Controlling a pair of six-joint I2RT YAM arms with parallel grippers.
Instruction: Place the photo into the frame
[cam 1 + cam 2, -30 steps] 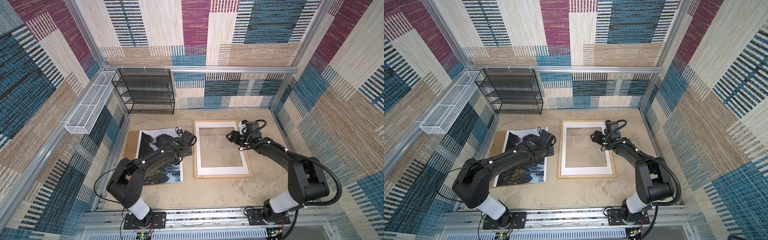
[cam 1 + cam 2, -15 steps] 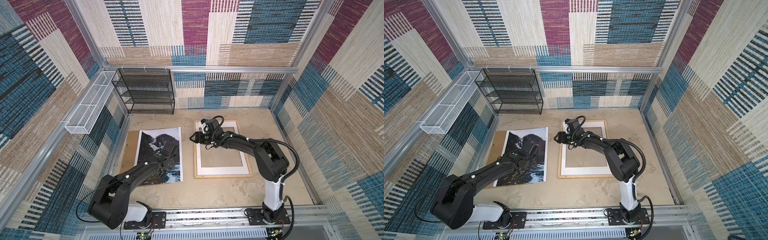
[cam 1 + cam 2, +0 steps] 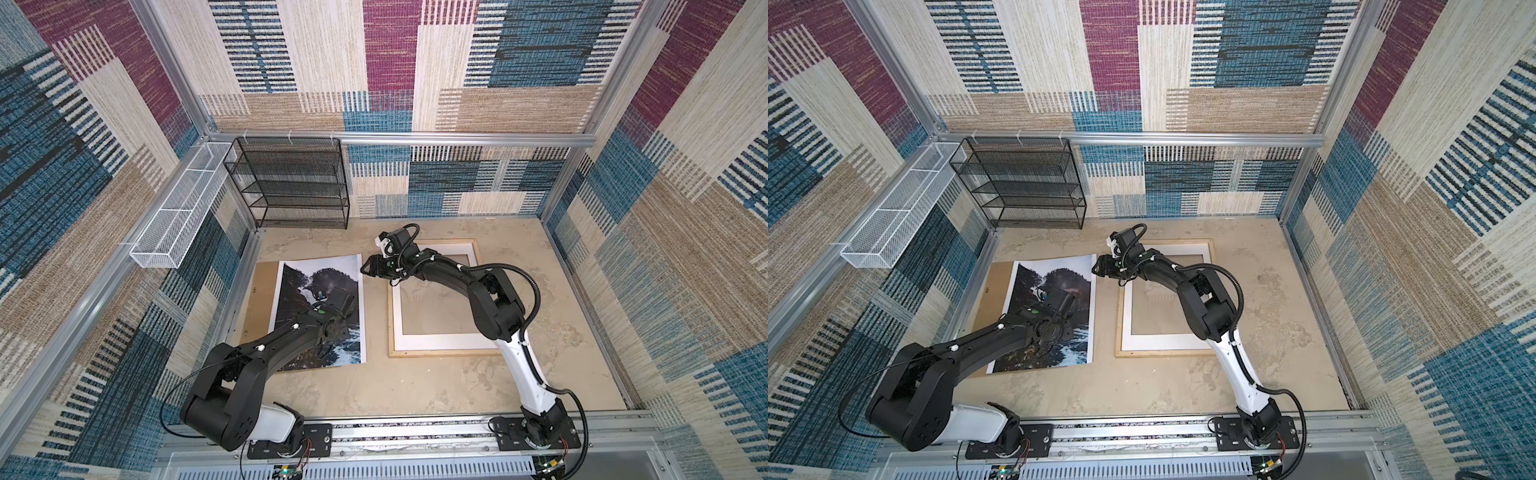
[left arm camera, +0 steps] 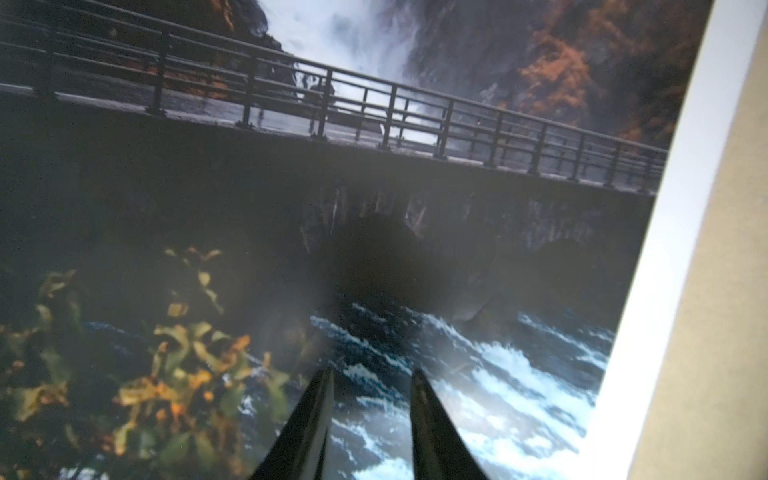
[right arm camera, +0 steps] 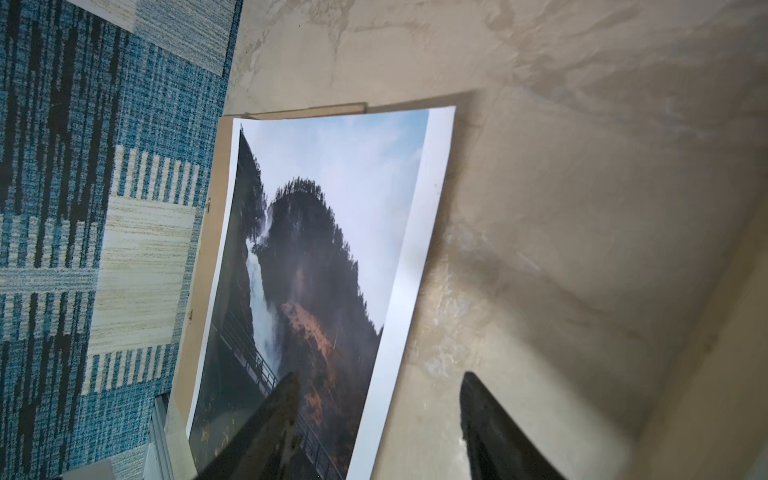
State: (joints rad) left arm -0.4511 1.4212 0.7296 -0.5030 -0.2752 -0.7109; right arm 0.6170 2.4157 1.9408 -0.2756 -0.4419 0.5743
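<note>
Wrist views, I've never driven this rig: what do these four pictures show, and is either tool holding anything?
Two robot arms are bolted at the near edge of the table. Both top views look down on the whole scene; each wrist view comes from a camera on one arm, looking past its tool. The photo lies face up, partly on a brown backing sheet, left of the frame, which holds a white mat. The left tool is over the photo's foaming water; the right tool faces the photo's edge nearest the frame. Both are open and hold nothing.
</note>
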